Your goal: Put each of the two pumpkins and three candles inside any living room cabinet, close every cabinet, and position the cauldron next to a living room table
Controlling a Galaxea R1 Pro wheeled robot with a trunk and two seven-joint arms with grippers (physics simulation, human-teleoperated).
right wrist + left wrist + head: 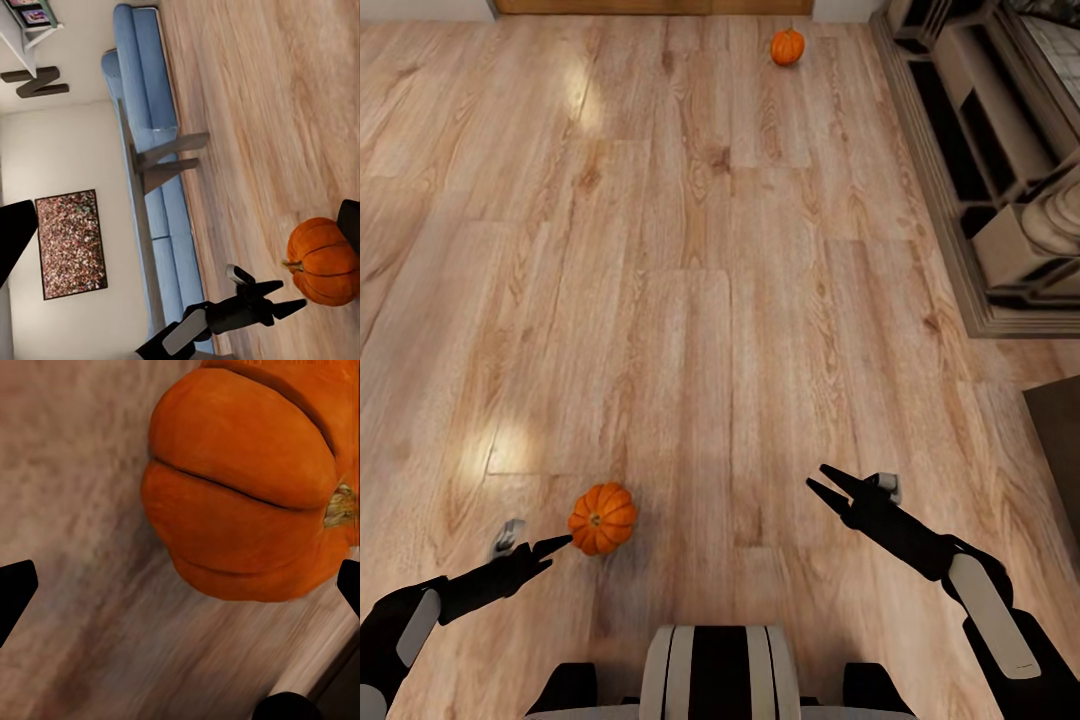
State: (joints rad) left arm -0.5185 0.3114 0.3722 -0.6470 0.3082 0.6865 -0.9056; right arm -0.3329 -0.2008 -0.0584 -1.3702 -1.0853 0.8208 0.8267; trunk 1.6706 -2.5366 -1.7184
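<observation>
Pumpkin point(602, 518) on the floor point(720, 300), just off my left gripper point(556, 545).
Both my grippers gape wide, gripping nothing; right gripper point(830, 482) hangs well apart.

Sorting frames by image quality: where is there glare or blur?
Head view: sharp, with two pale glare patches on the wood floor. Left wrist view: floor smeared, near pumpkin fairly crisp. Right wrist view: clear, blue sofa well defined.

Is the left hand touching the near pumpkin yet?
Cannot tell. In the head view the left hand's fingertip meets the pumpkin's edge with no gap visible. In the right wrist view a sliver of floor seems to separate them.
</observation>
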